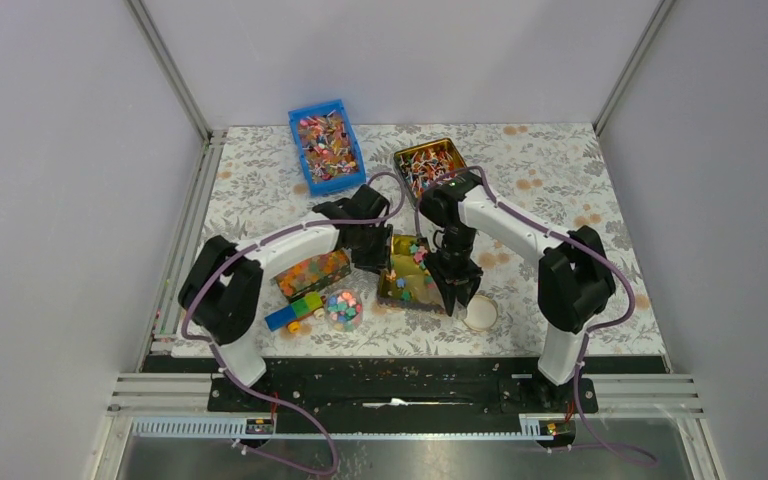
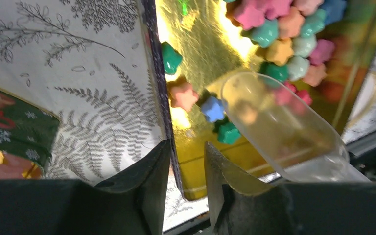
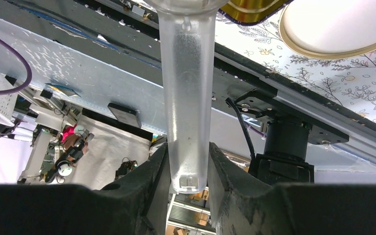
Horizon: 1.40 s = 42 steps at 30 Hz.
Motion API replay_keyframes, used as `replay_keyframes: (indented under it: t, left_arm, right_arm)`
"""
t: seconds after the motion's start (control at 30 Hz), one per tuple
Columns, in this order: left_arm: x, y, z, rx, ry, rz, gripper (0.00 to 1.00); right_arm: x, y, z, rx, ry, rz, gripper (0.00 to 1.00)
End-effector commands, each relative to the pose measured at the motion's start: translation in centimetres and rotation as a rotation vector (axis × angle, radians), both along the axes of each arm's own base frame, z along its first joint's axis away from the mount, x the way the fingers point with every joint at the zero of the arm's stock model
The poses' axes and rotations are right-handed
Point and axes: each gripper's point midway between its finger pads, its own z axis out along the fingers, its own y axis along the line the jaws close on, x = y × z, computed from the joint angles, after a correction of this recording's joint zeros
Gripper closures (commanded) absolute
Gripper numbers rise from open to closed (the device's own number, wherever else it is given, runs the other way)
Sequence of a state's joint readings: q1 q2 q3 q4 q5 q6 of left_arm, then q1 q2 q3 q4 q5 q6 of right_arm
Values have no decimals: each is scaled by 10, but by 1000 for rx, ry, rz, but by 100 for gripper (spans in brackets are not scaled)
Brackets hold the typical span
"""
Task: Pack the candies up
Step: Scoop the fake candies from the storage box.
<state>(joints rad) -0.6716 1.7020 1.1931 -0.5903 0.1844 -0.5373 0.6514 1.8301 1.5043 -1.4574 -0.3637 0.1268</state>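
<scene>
My left gripper [image 2: 186,147] is narrow and sits astride the left wall of the shiny gold rectangular tin [image 2: 196,54], low in the middle of the left wrist view. One finger lies against the outside of the wall. A sliver of gold shows on the inner side, so I judge the wall is not clamped yet.

My right gripper [image 3: 187,146] is closed firmly on the handle of the clear frosted plastic scoop [image 2: 279,127]. The scoop's mouth lies inside the tin, right of centre, and I cannot tell whether anything is in it.

The small star-shaped candies [image 2: 279,29] in pink, teal, blue and orange are heaped at the upper right of that view, touching the scoop's lip. A few strays lie along the tin wall.

In the top view, the small round clear jar [image 1: 343,308], left of centre, already holds a layer of the same sweets. Its round cream lid [image 1: 480,313] lies off to the right.

So I reckon I am partway through. Some candy is packed and plenty is left in the tin. More scoops and then the lid remain.
</scene>
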Motion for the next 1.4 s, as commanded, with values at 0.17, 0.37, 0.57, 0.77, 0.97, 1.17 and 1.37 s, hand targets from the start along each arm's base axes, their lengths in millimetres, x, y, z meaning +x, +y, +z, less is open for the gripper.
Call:
replay_keyframes:
  t: [0.17, 0.37, 0.57, 0.77, 0.97, 1.17, 1.37]
  left_arm:
    - [13, 11, -21, 182, -41, -121, 81]
    - [16, 9, -22, 190, -80, -205, 89]
    - [14, -4, -14, 133, -110, -280, 88]
    - [7, -15, -10, 111, -121, -310, 87]
    - [3, -21, -5, 89, -127, -297, 86]
    - [0, -22, 2, 74, -140, -283, 82]
    - [-2, -22, 5, 56, -138, -275, 80]
  right_arm:
    - [-10, 13, 10, 63, 93, -15, 100]
    - [-10, 19, 5, 72, 137, -28, 100]
    - [-1, 31, -4, 80, 173, -33, 100]
    - [20, 50, -13, 101, 159, -38, 100]
    - [34, 60, -29, 97, 139, -50, 100]
    - [43, 55, -48, 43, 99, -36, 100]
    - [61, 52, -65, 9, 4, -7, 100]
